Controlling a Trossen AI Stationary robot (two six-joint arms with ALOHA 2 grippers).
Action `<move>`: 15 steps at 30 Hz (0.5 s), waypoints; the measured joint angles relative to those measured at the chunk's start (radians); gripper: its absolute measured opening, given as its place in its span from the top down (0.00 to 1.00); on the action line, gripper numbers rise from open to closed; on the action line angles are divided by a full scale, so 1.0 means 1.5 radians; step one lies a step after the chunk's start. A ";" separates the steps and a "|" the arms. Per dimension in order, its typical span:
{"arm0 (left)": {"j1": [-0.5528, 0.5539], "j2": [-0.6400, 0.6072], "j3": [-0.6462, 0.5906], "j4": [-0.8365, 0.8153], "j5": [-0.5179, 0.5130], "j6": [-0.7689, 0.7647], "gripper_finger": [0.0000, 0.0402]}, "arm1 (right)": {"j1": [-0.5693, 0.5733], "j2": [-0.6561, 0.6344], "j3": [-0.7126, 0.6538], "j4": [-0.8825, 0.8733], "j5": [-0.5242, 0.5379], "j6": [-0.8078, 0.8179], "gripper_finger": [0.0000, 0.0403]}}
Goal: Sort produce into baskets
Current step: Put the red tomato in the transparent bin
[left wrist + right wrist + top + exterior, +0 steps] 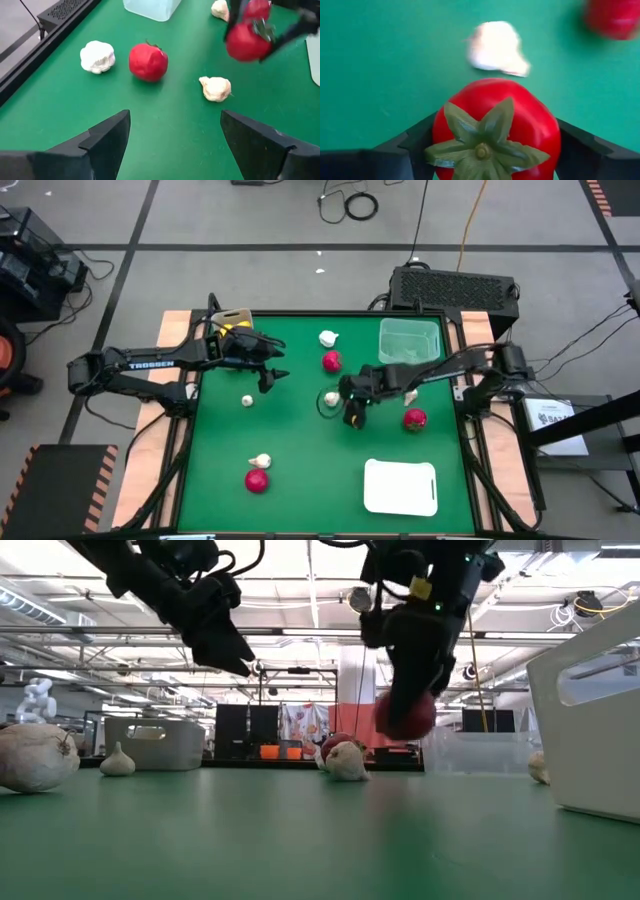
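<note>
Right gripper (495, 150) has a red tomato (495, 131) clamped between its two dark fingers, green star-shaped calyx facing the wrist camera, and the low view shows that fruit hanging clear above the green table (300, 430). From overhead, the right arm reaches in from the table's right edge, elbow bent, wrist tipped down over mid-table, with a garlic bulb (331, 398) on the mat just beside it. Another tomato (414, 419) sits near the right arm, and the clear greenish bin (409, 340) stands at the far right corner. Over on the other side, the left arm stretches in from the left edge, and its left gripper (172, 135) hovers above the mat with jaws spread wide and nothing between them, looking out at a second tomato (148, 61) and a white bulb (97, 56) lying close together, apart from each other. White basket waits at the near right.
</note>
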 joint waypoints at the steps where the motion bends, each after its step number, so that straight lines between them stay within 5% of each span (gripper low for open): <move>1: 0.000 0.000 0.000 0.002 -0.001 -0.001 0.21 | -0.012 -0.015 0.002 -0.016 0.005 -0.005 0.26; 15: 0.001 0.000 0.000 0.002 -0.011 -0.088 0.21 | -0.260 -0.143 0.003 -0.227 0.066 -0.024 0.25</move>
